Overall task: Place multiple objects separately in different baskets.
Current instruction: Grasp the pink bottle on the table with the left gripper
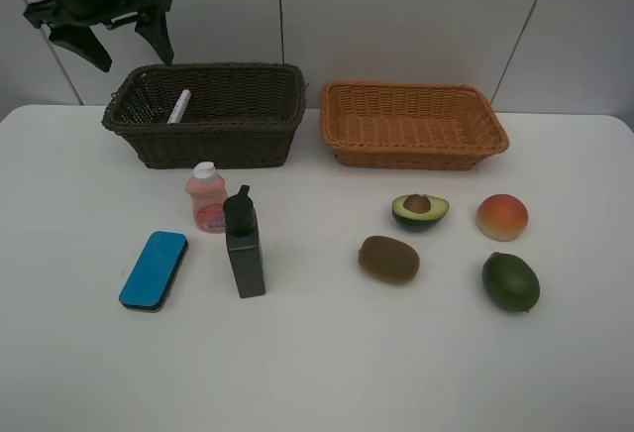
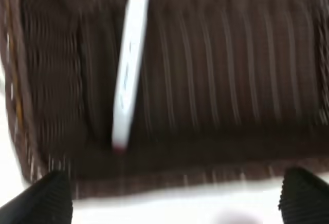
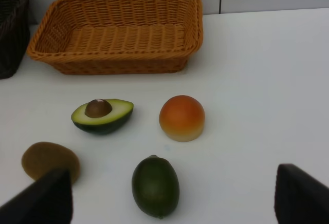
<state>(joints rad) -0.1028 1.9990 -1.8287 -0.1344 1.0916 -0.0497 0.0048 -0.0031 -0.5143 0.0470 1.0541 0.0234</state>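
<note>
The left jaws are apart over the dark basket [image 1: 213,145] holding the marker [image 1: 179,106]. The right jaws are apart too.

Dark basket [image 1: 218,145], orange basket [image 1: 416,158]: rough woven wicker. Table [image 1: 327,363]: smooth matt. Eraser [image 1: 155,270]: glossy.

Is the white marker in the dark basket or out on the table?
In. The white marker leans on the inside wall of the dark brown basket.
</note>
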